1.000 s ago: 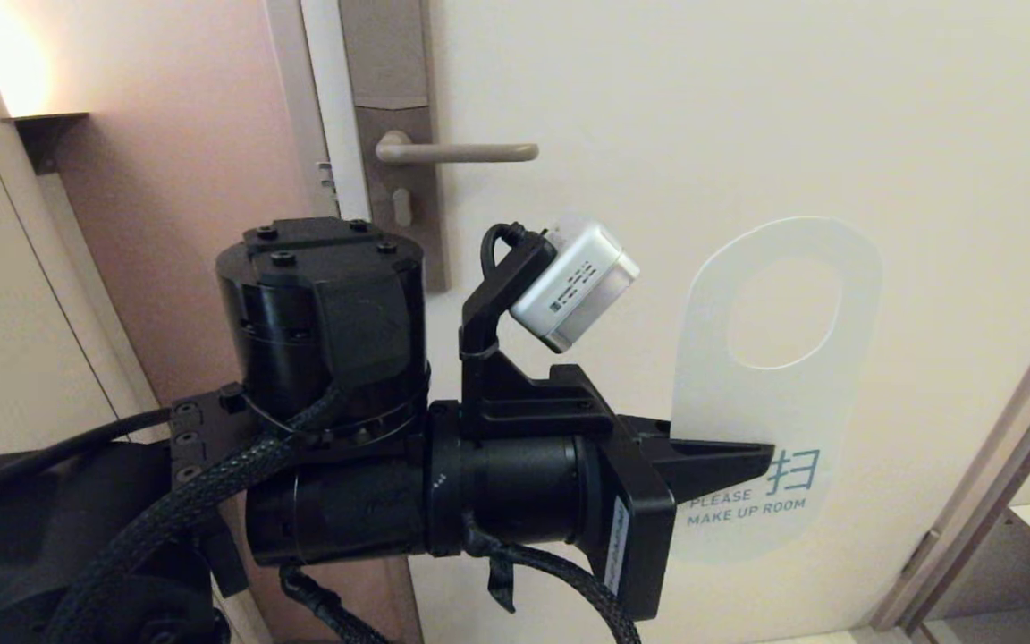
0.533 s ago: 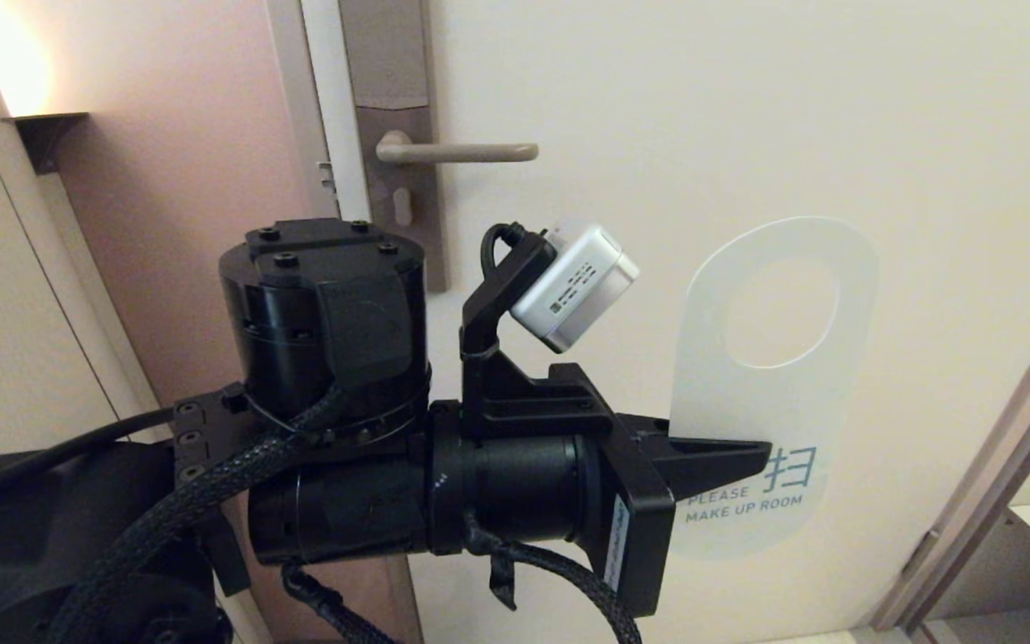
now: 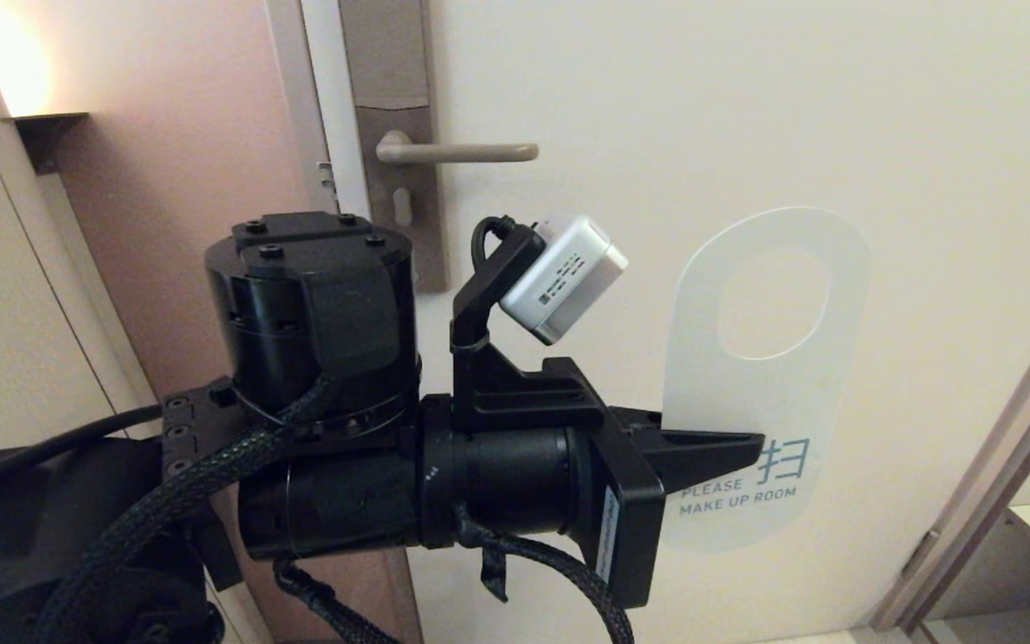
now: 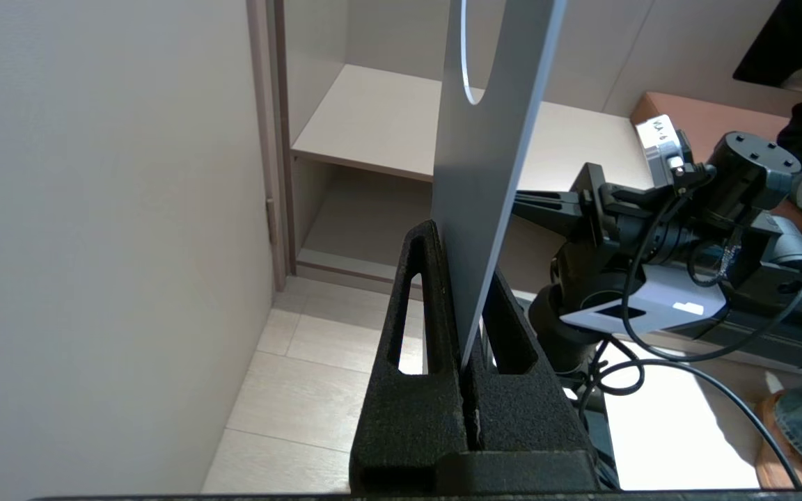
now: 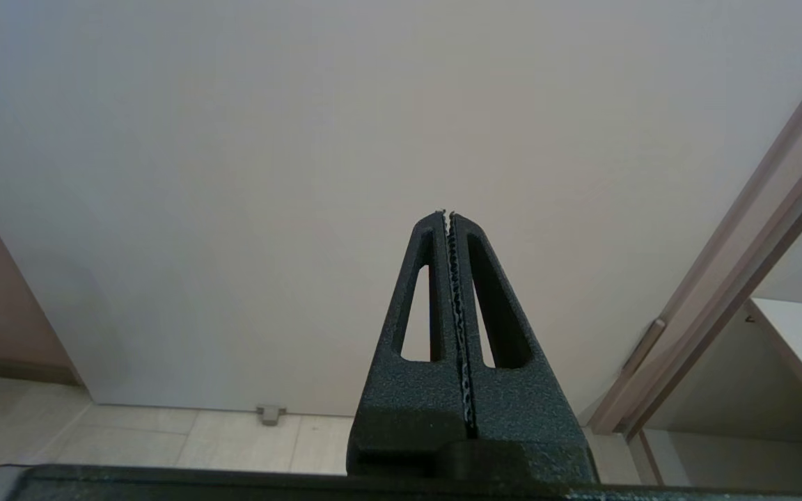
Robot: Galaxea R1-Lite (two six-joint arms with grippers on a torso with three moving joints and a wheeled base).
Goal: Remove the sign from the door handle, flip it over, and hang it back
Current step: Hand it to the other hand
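Fingers (image 3: 730, 447) of the left gripper (image 4: 464, 334) pinch the sign (image 3: 761, 376) tight.
It stands up above them, white side showing, well apart from the door handle (image 3: 457, 152); right gripper (image 5: 451, 217) is closed, empty.

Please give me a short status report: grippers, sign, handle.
Left gripper shut on the sign, white "MAKE UP ROOM" side facing the head camera. Door handle bare, sign off it. Right gripper shut, empty. Nothing in the way.
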